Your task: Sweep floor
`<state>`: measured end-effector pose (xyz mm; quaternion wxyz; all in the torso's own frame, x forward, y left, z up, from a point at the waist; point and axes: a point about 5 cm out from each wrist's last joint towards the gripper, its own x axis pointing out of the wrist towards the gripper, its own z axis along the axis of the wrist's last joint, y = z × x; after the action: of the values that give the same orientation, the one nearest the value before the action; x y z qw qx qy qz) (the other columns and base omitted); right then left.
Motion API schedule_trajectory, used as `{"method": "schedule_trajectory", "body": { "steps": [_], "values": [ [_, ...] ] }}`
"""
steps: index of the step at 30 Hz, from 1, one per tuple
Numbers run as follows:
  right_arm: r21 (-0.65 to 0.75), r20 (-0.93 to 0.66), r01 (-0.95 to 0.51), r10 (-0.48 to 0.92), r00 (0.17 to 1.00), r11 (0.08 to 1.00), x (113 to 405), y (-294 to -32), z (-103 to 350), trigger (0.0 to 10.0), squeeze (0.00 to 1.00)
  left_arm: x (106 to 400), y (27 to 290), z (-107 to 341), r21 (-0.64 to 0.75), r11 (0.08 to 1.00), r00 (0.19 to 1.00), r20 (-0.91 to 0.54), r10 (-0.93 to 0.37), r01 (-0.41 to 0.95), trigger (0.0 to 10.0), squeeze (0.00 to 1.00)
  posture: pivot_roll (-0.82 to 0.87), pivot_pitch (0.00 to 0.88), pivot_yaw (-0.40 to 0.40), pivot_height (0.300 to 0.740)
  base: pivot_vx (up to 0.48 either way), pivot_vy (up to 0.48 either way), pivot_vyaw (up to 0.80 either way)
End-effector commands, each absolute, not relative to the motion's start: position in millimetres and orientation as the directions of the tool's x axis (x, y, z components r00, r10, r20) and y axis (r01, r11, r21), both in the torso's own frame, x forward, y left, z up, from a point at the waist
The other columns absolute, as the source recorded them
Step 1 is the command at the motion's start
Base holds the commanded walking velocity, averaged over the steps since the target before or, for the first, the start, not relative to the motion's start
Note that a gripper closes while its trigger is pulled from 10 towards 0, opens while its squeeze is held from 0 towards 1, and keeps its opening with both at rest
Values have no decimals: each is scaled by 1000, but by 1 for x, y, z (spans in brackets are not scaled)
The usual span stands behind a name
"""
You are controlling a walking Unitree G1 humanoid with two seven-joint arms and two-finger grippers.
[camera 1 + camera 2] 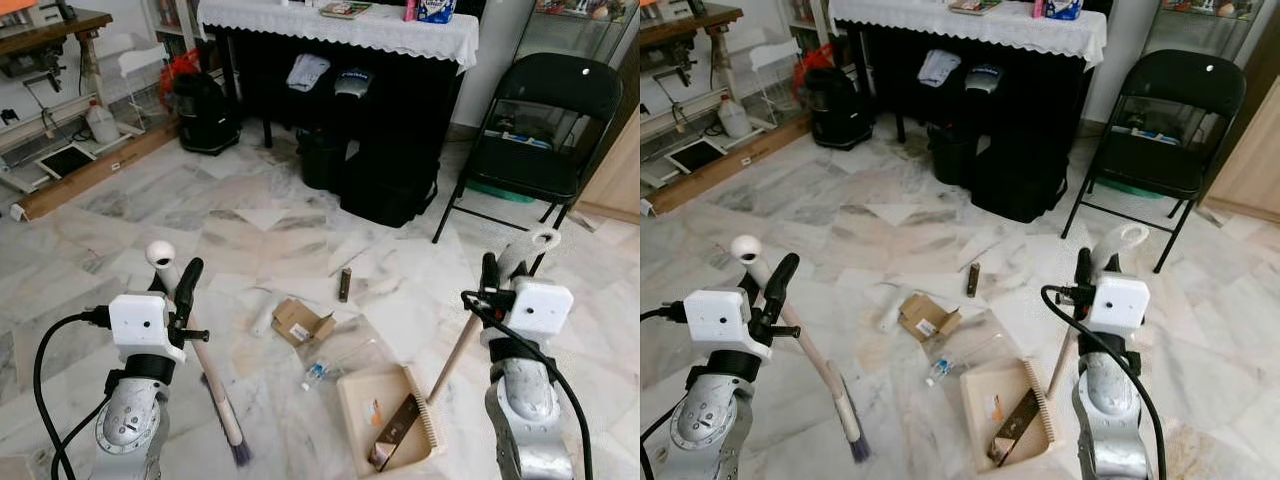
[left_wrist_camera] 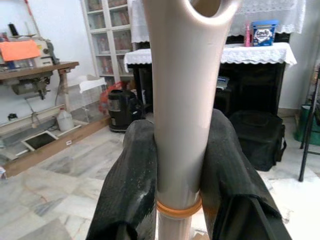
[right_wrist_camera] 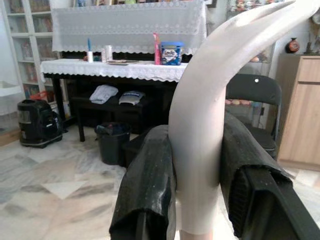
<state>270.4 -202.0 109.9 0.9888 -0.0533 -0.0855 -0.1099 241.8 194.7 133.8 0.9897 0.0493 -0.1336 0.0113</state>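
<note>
Clamping the broom (image 1: 205, 375) handle at lower left, left gripper (image 1: 185, 290) with jaws shut around it, bristles on the floor (image 1: 250, 215). Lower centre: cardboard scrap (image 1: 300, 322), dustpan (image 1: 385, 420). Lower right: right gripper (image 1: 490, 275), jaws tight on the dustpan handle (image 1: 455, 355).

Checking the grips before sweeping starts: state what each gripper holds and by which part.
The left gripper clamps the broom near the top of its cream handle. The right gripper clamps the dustpan just below the curved top of its handle.
</note>
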Motion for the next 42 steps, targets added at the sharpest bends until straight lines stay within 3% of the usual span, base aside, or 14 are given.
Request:
{"method": "schedule_trajectory", "body": {
  "steps": [1, 19, 42],
  "values": [
    [-70, 230, 232, -210, 950, 970, 271, -200, 122, 10000, 0, 241, 196, 138, 121, 992, 956, 292, 9, -46, 10000, 0, -78, 0, 23, 740, 0, 0, 800],
    [-5, 246, 149, -143, 959, 989, 277, -181, 124, 10000, 0, 241, 202, 136, 171, 983, 961, 276, 21, -71, 10000, 0, -44, 0, 29, 740, 0, 0, 800],
    [-2, 248, 131, -126, 960, 991, 277, -185, 130, 10000, 0, 237, 203, 132, 163, 981, 962, 268, 57, -104, 10000, 0, -47, 0, 7, 740, 0, 0, 800]
  ]
}}
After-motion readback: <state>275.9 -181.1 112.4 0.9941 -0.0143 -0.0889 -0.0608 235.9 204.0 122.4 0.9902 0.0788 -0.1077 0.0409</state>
